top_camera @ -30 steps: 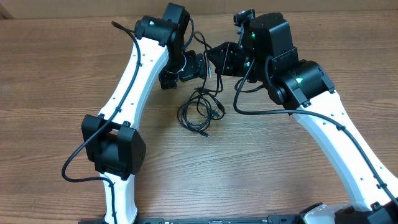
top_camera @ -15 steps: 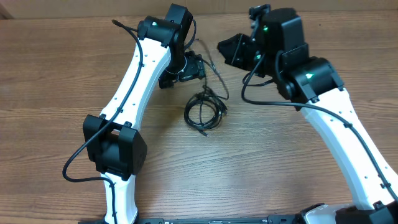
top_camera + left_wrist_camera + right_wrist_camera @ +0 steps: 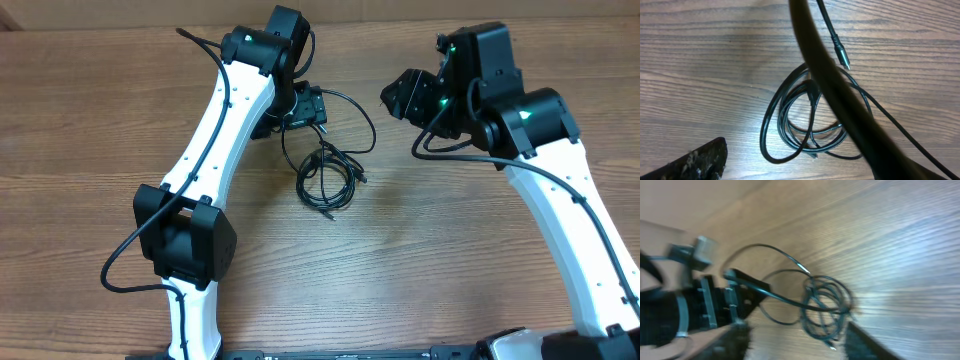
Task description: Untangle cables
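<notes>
On the desk (image 3: 450, 250), the cables (image 3: 328, 180) lie coiled just base-side of the left end effector (image 3: 312, 108), jaws wide, one strand looping up past them; right end effector (image 3: 392, 98), open and empty, stands farther off to the coil's right.

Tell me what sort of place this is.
Probably a robotics lab bench, though little beyond it shows: a white left arm and right arm mounted at a wood-grain table, with thin black cables coiled between them.
</notes>
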### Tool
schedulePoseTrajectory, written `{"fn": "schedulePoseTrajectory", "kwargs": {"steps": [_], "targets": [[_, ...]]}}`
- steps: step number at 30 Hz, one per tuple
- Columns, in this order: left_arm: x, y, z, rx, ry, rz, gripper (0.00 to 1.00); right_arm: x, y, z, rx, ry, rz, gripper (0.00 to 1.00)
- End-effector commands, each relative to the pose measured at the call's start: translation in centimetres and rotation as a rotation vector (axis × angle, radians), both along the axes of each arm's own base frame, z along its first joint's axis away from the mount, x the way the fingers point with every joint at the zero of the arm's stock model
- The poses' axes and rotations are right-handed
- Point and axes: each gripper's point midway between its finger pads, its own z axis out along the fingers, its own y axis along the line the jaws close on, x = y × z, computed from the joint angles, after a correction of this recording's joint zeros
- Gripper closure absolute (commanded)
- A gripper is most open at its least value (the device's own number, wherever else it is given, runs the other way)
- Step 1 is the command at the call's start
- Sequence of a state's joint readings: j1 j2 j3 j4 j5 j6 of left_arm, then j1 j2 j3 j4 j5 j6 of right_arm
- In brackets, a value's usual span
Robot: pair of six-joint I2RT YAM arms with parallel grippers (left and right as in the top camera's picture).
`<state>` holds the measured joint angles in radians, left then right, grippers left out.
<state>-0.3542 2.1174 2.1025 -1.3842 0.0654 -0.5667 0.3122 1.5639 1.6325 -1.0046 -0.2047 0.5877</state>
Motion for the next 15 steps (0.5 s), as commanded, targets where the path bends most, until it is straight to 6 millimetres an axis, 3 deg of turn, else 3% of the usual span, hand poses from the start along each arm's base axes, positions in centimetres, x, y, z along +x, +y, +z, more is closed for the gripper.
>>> {"fn": "schedulePoseTrajectory", "kwargs": {"steps": [1,5,10,15], "targets": [[0.5,0.6,0.2,0.063,-0.035,-0.012,0.08,1.0,-0.4,-1.1,-0.044,0.01,-0.015,0.29],[1.6,3.7,0.4,0.206,-0.085,0.032,0.07,1.8,-0.1,-2.9,-0.065,0.039,0.001,0.19],[1.4,3.3,0.1,0.064,-0.031,0.053,0.07,2.9,1.7,-4.3,-0.113,-0.03,0.212,0.0],[1.4,3.2,0.2,0.02,-0.017,0.054,0.07,3.6,4.2,-6.2,-0.085,-0.072,0.422,0.0]]}}
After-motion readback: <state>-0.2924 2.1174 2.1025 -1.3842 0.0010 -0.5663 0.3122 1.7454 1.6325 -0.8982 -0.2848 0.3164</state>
